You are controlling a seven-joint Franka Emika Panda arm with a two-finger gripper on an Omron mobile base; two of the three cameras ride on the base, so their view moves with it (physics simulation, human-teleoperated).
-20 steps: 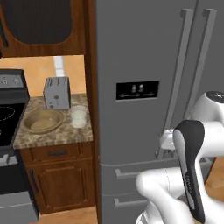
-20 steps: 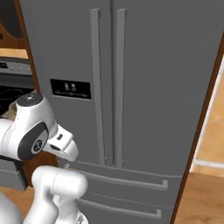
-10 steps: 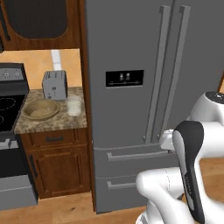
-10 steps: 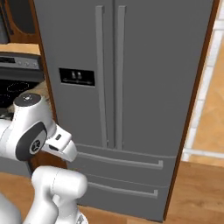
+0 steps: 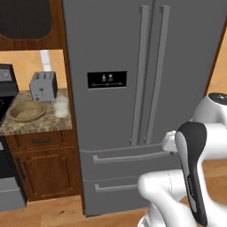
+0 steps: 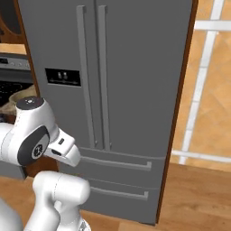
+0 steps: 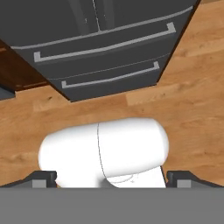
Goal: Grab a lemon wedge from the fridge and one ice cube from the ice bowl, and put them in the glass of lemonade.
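While the hand (image 7: 112, 178) hangs low with its fingers spread wide and nothing between them, it looks down at the wooden floor (image 7: 192, 92). Ahead of it stands the fridge (image 5: 142, 88), doors shut. Further off, to its left, the ice bowl (image 5: 26, 111) and the glass of lemonade (image 5: 60, 107) sit on the bench (image 5: 37, 125).

The fridge (image 5: 133, 88) has both doors closed, hiding its contents. The bowl (image 5: 26, 111) and glass (image 5: 60, 106) show too small to tell what they contain. The stove (image 5: 5, 88) is cut by the left edge.
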